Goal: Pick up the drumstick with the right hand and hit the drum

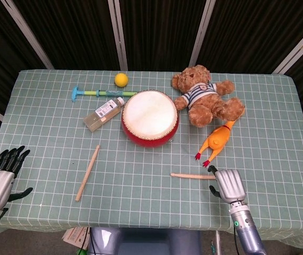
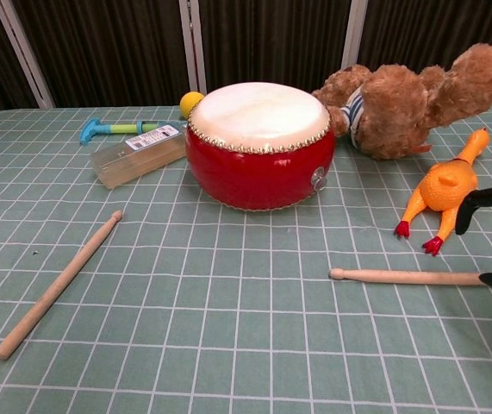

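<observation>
**Right robot hand sitting over the drumstick's end**

Right robot hand [image 1: 228, 184] is over the right end of the drumstick [image 1: 192, 176], which lies flat on the bench [image 1: 140, 212] in front of the red drum [image 1: 149, 118]. Can't tell if it's actually gripping. Left robot hand [image 1: 1, 175] hangs off the bench edge, fingers apart, holding nothing.

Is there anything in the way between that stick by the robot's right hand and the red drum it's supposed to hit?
Nothing visible blocks it. The right hand is over the drumstick's butt end, and only bare tablecloth lies between stick and drum. The rubber chicken sits off to the side.
</observation>
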Motion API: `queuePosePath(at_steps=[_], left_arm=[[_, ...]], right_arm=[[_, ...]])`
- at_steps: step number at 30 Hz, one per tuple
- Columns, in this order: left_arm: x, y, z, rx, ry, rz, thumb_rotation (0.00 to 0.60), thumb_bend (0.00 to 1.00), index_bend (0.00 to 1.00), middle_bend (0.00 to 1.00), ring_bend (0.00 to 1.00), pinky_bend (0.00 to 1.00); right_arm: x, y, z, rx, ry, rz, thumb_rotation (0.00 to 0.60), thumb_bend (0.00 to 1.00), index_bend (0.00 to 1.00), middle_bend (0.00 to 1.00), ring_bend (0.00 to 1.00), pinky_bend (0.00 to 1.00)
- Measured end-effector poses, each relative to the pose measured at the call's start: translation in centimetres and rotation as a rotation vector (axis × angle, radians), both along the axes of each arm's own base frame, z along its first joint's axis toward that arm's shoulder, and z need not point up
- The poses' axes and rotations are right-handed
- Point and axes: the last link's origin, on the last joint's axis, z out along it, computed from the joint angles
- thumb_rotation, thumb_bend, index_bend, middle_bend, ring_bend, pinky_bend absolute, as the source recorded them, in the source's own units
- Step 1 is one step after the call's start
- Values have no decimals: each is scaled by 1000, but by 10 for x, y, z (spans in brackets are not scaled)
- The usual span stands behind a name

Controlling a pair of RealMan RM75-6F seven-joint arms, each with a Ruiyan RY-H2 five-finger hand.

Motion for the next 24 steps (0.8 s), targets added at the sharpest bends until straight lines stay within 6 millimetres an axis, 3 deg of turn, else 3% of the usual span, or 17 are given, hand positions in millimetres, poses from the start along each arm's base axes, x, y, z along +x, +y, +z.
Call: queuePosePath(at_steps=[9,17,24], left_arm=[[0,0,0,-5,-4,4,600,0,0,0,0,0],[0,1,0,-7,-5,7,600,0,0,0,0,0],[0,0,0,-7,-4,5,600,0,0,0,0,0]], right_arm=[[-2,-18,-24,1,50,-41,600,326,417,1000,1000,979],[-7,-25,-35,0,49,-84,600,360,503,1000,1000,979],[-12,-26,-41,6,53,-111,600,362,509,1000,1000,978]])
